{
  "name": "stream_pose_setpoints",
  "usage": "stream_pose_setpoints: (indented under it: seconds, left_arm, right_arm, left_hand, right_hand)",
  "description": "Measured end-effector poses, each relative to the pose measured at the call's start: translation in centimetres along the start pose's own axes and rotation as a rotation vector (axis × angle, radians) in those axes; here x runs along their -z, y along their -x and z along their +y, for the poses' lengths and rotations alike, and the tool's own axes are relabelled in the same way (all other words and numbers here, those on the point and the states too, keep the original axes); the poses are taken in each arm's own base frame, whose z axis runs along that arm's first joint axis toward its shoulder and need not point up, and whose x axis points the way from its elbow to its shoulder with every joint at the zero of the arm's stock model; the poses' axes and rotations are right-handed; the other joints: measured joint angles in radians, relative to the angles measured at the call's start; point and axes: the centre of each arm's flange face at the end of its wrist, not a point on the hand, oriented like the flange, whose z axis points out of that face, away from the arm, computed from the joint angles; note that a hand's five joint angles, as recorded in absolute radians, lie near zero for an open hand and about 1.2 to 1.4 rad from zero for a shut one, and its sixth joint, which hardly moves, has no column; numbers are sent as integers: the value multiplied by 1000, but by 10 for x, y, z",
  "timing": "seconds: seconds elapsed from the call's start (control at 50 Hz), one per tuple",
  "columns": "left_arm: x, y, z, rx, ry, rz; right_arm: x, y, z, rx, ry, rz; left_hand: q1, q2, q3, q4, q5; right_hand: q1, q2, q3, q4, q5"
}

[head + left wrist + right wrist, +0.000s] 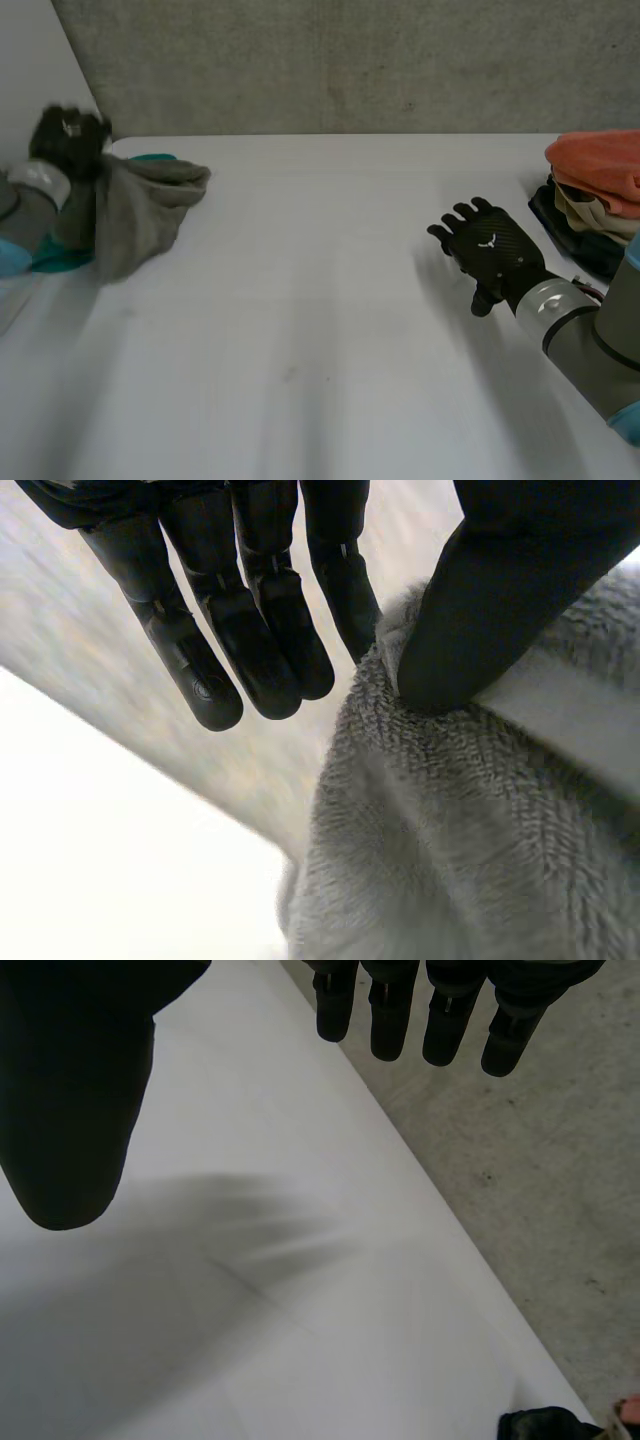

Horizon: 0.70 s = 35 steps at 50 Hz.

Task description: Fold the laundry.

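The left robot hand pinches the edge of the grey fleecy cloth between thumb and nearest finger.

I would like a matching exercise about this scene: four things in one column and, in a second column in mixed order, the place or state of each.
1. left hand
2. right hand
3. grey cloth
4. folded pile

a. at the right side of the table, orange on top
b. open, holding nothing
c. pinching cloth
d. hanging from a hand

Pairs: 1-c, 2-b, 3-d, 4-a.
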Motion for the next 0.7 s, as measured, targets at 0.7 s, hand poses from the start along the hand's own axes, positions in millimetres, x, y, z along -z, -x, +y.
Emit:
stream_pose_setpoints:
  seconds: [0.7]
  left_arm:
    - [148, -227, -164, 486, -48, 579]
  right_arm:
    - [-1, -46, 4, -6, 39, 202]
  left_hand:
    - [-855, -903, -898, -914, -838]
  right_hand:
    - [0, 0, 0, 0, 0]
